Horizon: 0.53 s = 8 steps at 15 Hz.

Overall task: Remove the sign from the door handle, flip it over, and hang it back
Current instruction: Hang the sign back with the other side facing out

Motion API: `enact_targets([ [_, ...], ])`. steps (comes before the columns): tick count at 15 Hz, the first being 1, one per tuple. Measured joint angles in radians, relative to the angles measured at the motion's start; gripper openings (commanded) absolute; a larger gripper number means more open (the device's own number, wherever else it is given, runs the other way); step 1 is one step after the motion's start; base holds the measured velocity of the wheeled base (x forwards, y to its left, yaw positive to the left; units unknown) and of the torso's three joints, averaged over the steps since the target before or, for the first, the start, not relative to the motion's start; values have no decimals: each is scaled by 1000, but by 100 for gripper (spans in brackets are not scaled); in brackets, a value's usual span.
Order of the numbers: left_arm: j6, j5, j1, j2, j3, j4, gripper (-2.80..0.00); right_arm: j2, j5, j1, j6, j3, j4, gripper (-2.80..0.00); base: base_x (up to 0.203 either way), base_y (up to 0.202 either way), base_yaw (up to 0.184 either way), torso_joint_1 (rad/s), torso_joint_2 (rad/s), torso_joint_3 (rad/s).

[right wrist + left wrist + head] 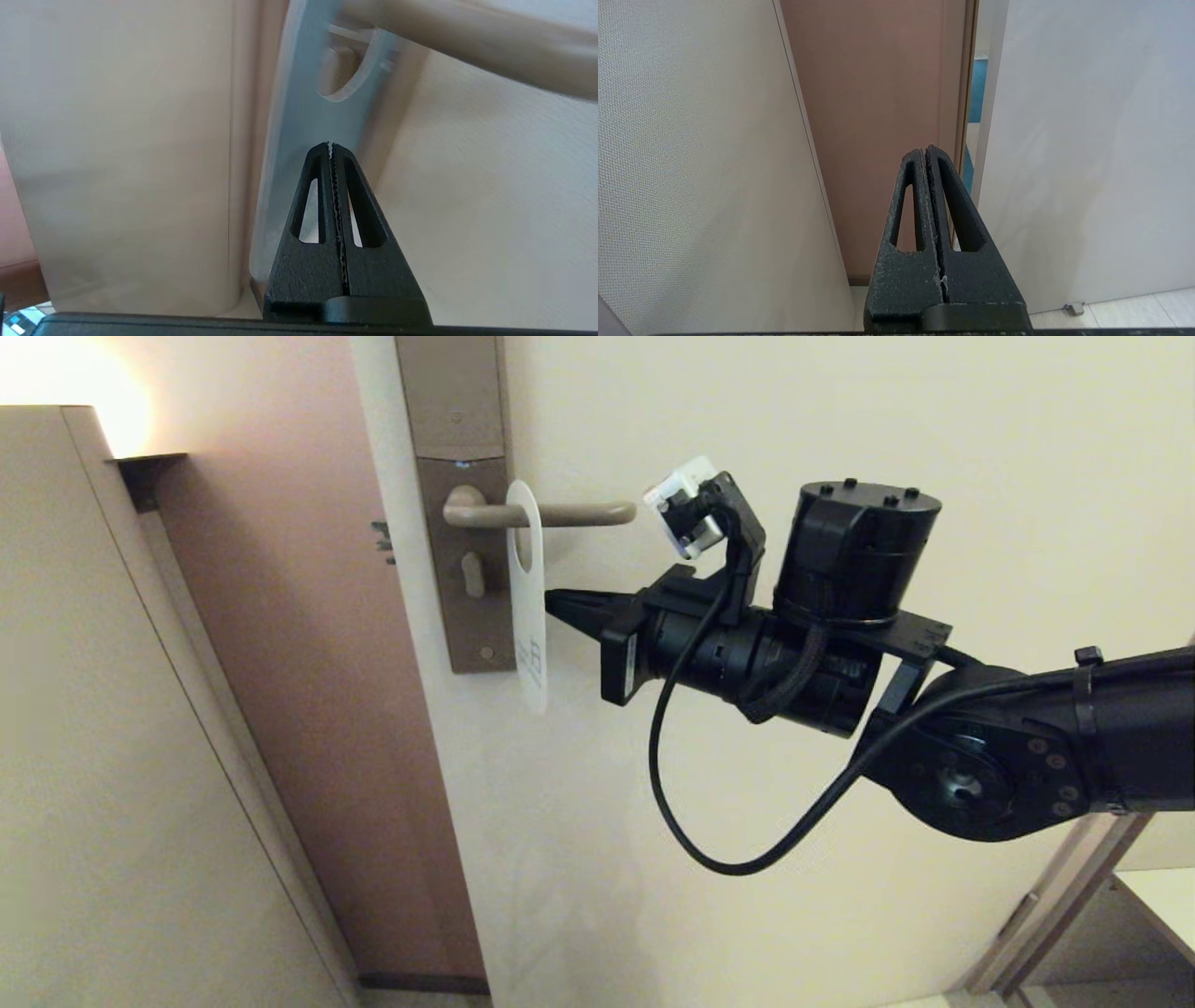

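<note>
your right claw (553,600) has its tip right at the near edge of the sign (528,607), about midway down the sign's length. its two fingers are pressed together with nothing between them: in the right wrist view the toothed pads meet along their whole seam and the sign (299,140) lies just past the tip, not in the grip. so the thing you want lies straight ahead of the claw, towards the lock plate (462,504), and the claw points level at it from the handle's free end.

the sign hangs on the door handle (560,513), threaded through its oval hole, close to the handle's root by the lock plate. its long axis runs straight down, and it is turned at a slant to the head camera, so you see its face rather than only its thin edge. the face seen from the head is white with a few dark marks low down that are too small to read; in the right wrist view the side facing the claw looks pale grey-blue.

my judgement: to take it you would need the fingers apart and one either side of its edge. the right arm is the nearer one. your left claw (927,154) is also pressed closed and empty, parked well away, facing the gap beside the door.
</note>
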Motion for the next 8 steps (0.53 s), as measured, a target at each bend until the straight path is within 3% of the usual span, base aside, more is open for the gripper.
enact_targets([
  [8, 0, 0, 0, 0, 0, 0, -280, 97, -1, 65, -1, -139, -43, -280, 0, 0, 0, 0, 0, 0],
])
